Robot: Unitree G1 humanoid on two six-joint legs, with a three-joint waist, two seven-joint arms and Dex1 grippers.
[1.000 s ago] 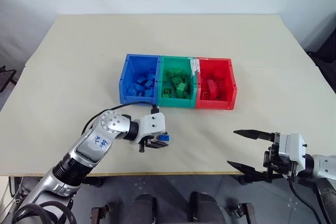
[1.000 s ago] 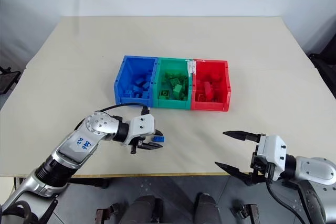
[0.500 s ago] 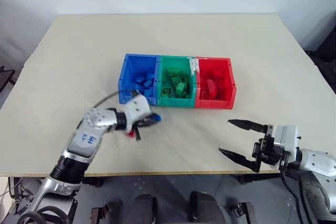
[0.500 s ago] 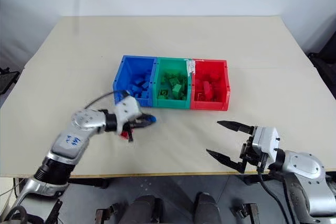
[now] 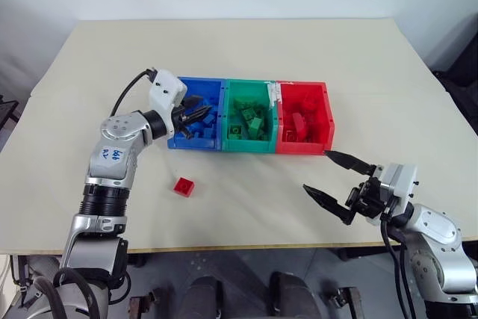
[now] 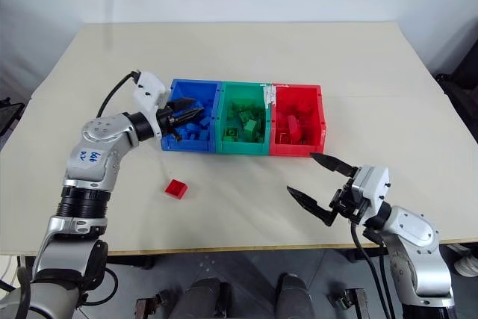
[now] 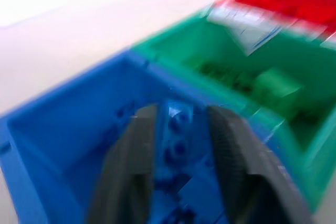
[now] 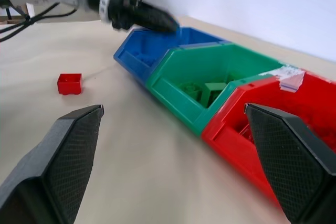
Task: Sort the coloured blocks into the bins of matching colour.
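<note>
The robot's left arm rises from the near table edge, bends at the elbow and reaches forward and to the right, its left claw (image 5: 196, 116) held about level with the two black fingers a little apart. The right arm stays low at the near right, forearm angled inward. Its right claw (image 5: 336, 187) points forward and to the left, slightly raised, the two long black fingers (image 8: 63, 167) spread wide apart and holding nothing.
</note>
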